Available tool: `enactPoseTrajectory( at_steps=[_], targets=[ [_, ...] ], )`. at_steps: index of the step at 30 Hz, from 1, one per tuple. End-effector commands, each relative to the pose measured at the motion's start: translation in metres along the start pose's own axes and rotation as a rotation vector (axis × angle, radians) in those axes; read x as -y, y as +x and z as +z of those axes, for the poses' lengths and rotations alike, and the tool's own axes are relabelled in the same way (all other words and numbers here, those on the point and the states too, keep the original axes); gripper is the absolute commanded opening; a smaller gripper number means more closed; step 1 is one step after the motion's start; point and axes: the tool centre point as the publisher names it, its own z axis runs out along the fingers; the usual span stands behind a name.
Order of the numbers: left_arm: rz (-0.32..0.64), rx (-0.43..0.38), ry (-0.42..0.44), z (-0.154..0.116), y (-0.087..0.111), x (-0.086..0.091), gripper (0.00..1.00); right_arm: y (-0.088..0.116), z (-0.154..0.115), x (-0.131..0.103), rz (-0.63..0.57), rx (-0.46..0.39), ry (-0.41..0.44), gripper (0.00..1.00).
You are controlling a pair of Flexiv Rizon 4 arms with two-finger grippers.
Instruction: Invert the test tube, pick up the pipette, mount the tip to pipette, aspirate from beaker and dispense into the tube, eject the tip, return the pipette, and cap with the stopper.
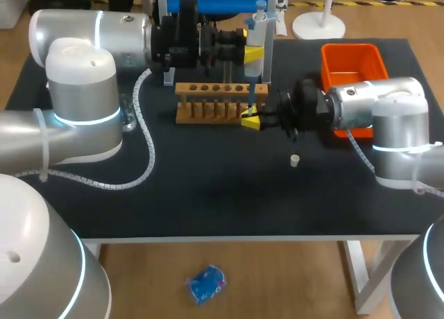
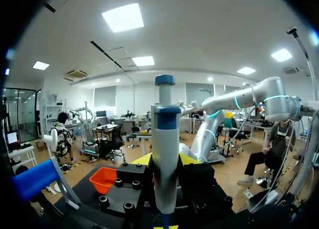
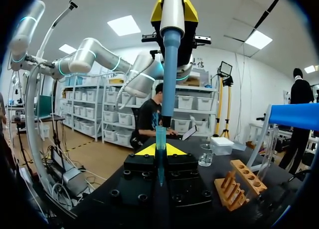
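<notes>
My left gripper is shut on the blue and white pipette, holding it upright over the right end of the wooden rack. In the left wrist view the pipette stands between the fingers of that gripper. My right gripper is shut on the pipette tip in front of the rack, directly under the pipette. From the right wrist the pipette's blue shaft comes down to the tip's mouth above my right gripper. The small white stopper lies on the mat. The beaker stands beyond.
An orange bin sits at the back right, behind my right arm. The wooden rack with its row of holes is beside my right gripper. A blue stand is at the back. The black mat lies bare in front.
</notes>
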Motion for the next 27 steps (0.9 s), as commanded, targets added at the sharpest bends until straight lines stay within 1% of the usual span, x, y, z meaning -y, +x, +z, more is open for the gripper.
enactPoseTrajectory(
  at_steps=[1,14,27],
  targets=[
    [0.001,0.0,0.002,0.0004,-0.0002,-0.002,0.0,0.0014,-0.0009,-0.0018,0.0,0.0,0.004,0.0],
    [0.001,0.0,0.002,0.0004,-0.0002,-0.002,0.0,0.0012,-0.0052,-0.0054,-0.004,0.008,0.006,0.0],
    [0.001,0.0,0.002,0.0004,-0.0002,-0.002,0.0,0.0021,-0.0076,-0.002,0.011,0.016,0.004,0.0]
  ],
)
